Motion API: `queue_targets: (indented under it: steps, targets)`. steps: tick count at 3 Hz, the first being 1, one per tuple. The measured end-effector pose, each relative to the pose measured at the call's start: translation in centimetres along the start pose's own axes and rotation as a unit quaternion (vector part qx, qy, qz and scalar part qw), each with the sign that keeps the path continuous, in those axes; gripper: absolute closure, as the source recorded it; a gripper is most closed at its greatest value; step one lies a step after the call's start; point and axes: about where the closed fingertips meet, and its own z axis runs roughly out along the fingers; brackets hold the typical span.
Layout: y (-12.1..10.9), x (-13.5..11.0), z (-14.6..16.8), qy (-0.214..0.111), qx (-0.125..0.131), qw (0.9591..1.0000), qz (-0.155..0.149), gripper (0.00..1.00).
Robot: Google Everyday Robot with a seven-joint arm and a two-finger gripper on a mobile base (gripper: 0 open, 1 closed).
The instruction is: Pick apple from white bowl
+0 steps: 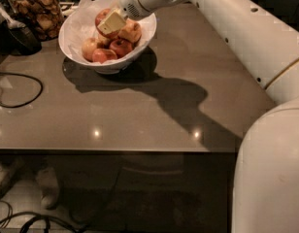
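Camera view: your gripper (111, 22) is at the apple (101, 16) in the white bowl (108, 66). You cannot tell its hold, or whether lifting has begun.

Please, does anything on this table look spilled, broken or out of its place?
Nothing looks spilled or broken. The apples sit inside the white bowl, on its crumpled paper, and the hand is up near the bowl's rim at the big red apple. Only a black cable loops loosely at the table's left.
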Motion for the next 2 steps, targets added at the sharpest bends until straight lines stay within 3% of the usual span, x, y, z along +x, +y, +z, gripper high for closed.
queue_targets:
  steps: [2]
  targets:
    - [-1.42,-1.47,-0.76,-0.022,0.005,0.9997,0.005,1.0]
